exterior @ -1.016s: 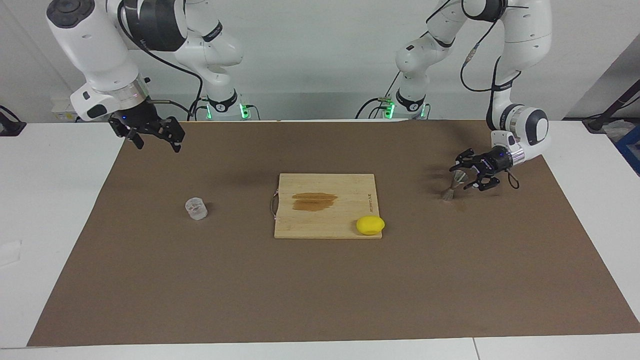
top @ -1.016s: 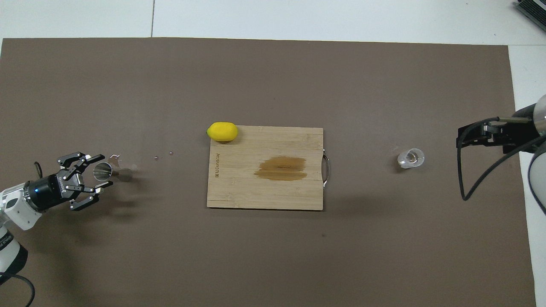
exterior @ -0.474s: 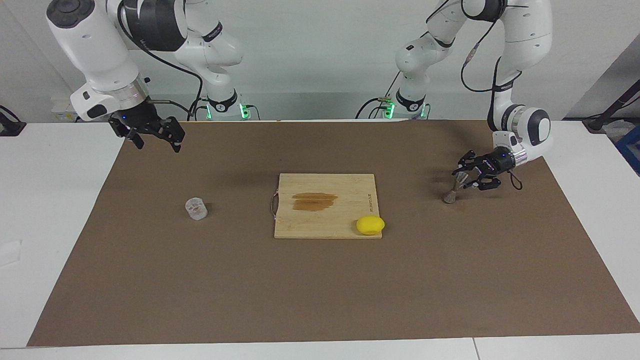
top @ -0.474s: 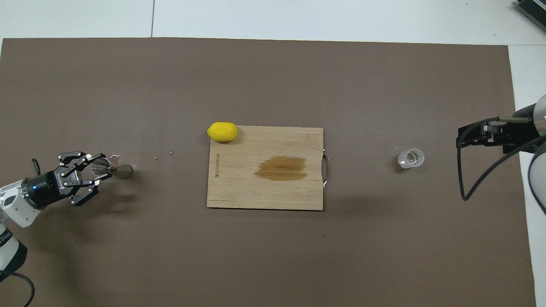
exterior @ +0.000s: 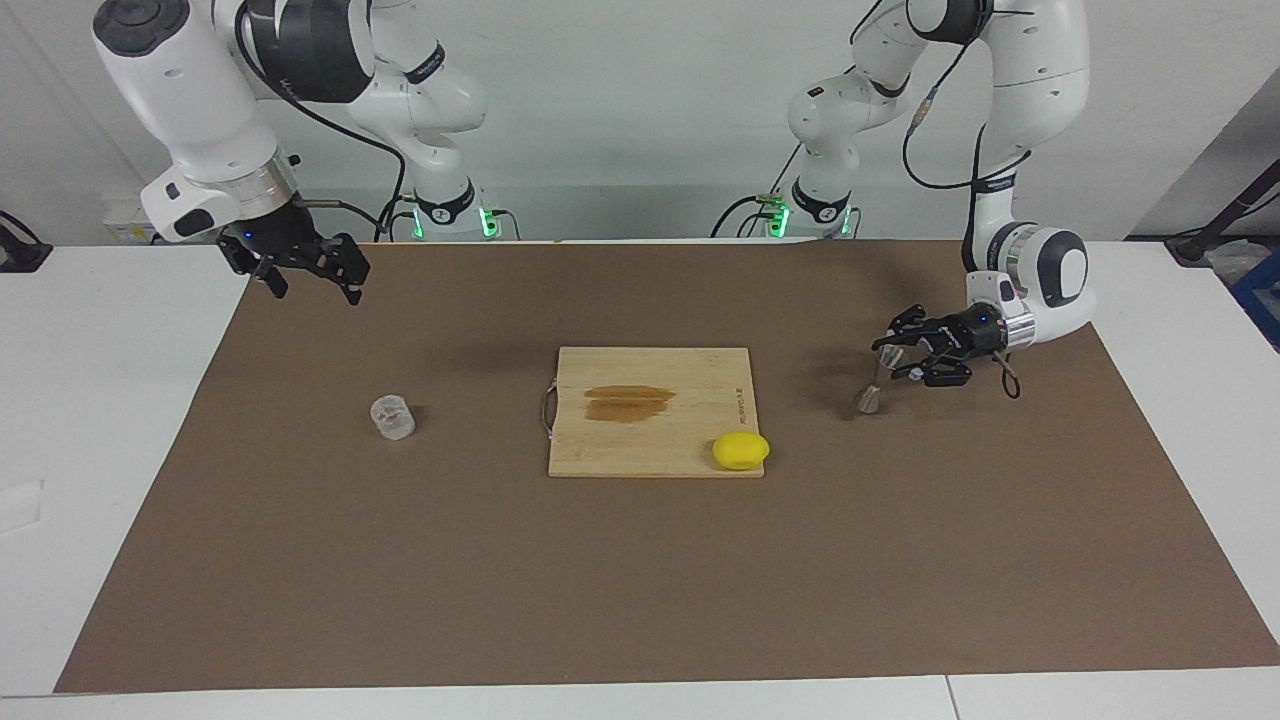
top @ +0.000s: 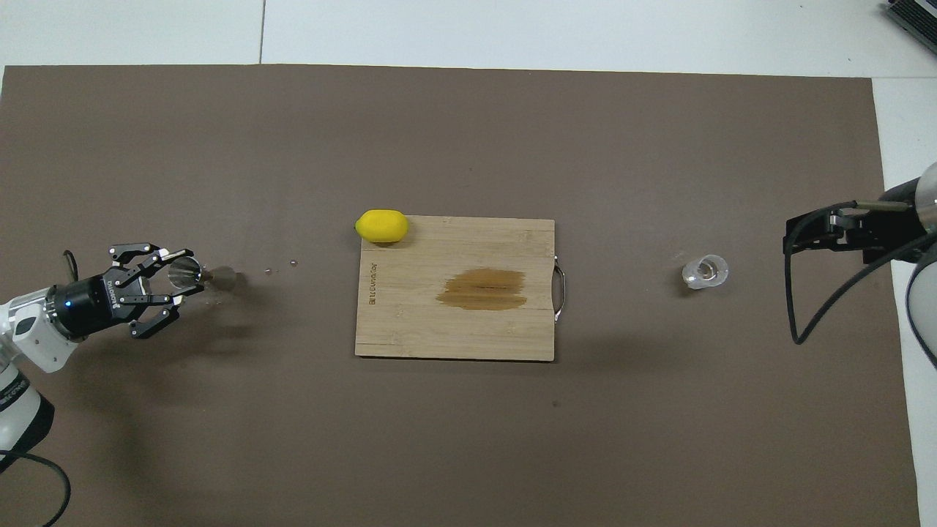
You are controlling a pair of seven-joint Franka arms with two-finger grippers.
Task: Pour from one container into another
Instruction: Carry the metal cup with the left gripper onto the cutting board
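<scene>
Left hand (exterior: 893, 358): at the left arm's end of the counter, low over the brown mat, turned sideways; fingers closed on the upper cone of the jigger.
Jigger (exterior: 870, 393): grey metal, hourglass-shaped, tilted, upper cone in the left hand, lower cone pointing down; cannot tell whether the lower cone touches the mat. From overhead, open mouth (top: 183, 270) facing up between the fingers.
Glass cup (exterior: 392, 417): small, clear, standing upright on the mat toward the right arm's end of the counter, well apart from the jigger, with the cutting board between them; nothing touching it.
Right hand (exterior: 310, 271): raised over the mat's edge at the right arm's end, waiting; fingers spread apart, gripping nothing. From overhead (top: 812, 233), beside the glass cup (top: 706, 271) but apart from it.
Cutting board (exterior: 650, 411): pale wood, flat on the middle of the mat, a brown stain on its top, a metal handle on the edge toward the right arm's end.
Lemon (exterior: 740, 450): yellow, at the board's corner farthest from the robots on the left arm's side, partly over the edge.
Mat (exterior: 640, 580): brown, covering most of the white counter (exterior: 90, 400).
Droplets (top: 280, 266): a few small specks on the mat between the jigger and the board.
</scene>
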